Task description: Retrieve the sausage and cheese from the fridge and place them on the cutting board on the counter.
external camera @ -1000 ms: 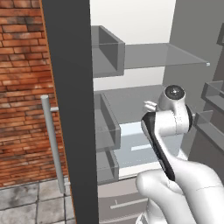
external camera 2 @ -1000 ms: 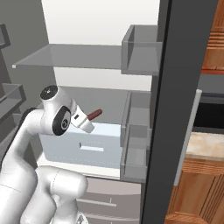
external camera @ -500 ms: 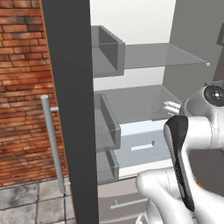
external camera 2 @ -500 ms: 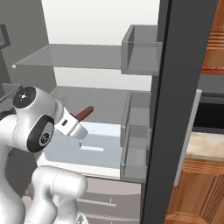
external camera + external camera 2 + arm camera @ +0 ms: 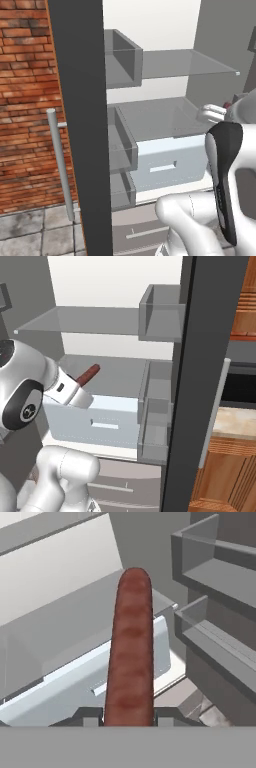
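The fingers [image 5: 129, 716] are closed on the sausage [image 5: 131, 652], which stands between the two dark tips and points away from the hand. In the right base view the sausage [image 5: 88, 375] sticks out of the white hand, tilted up and to the right, in front of the open fridge [image 5: 115, 321]. It is in the air above the pale drawer [image 5: 95, 421] and below the glass shelf [image 5: 80, 320]. The arm is bent, and its elbow is low near the base.
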Controlling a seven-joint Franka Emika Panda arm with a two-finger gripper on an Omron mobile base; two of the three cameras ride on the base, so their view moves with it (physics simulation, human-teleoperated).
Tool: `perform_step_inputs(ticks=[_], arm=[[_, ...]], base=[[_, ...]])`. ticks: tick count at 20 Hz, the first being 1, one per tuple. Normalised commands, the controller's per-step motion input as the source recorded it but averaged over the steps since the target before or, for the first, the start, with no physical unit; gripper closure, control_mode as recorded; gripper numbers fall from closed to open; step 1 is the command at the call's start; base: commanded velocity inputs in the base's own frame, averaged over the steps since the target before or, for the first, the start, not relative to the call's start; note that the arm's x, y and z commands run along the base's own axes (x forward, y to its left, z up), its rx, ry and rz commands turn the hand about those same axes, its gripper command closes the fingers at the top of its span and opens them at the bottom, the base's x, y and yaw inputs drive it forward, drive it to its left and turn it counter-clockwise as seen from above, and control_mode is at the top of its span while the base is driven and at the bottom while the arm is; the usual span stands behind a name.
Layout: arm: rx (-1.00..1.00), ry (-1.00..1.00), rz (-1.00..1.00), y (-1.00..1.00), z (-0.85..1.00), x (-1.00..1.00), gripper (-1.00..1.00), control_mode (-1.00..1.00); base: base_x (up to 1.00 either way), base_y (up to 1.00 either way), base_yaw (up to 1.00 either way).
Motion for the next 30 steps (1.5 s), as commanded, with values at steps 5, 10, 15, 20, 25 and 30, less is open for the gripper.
perform_step_inputs(ticks=[5,10,15,20,25,30], arm=[[-0.01,0.07,0.0,0.0,0.0,0.0,1.0,-1.0],[0.0,0.0,0.0,0.0,0.0,0.0,1.0,-1.0],[0.0,0.0,0.0,0.0,0.0,0.0,1.0,1.0],[0.0,0.0,0.0,0.0,0.0,0.0,1.0,1.0],[0.0,0.0,0.0,0.0,0.0,0.0,1.0,1.0],[0.0,0.0,0.0,0.0,0.0,0.0,1.0,1.0]], base=[[0.0,0.0,0.0],[0.0,0.0,0.0],[-0.17,0.0,0.0],[-0.88,0.0,-0.01],[-0.99,0.0,-0.11],[-0.58,-0.24,-0.42]])
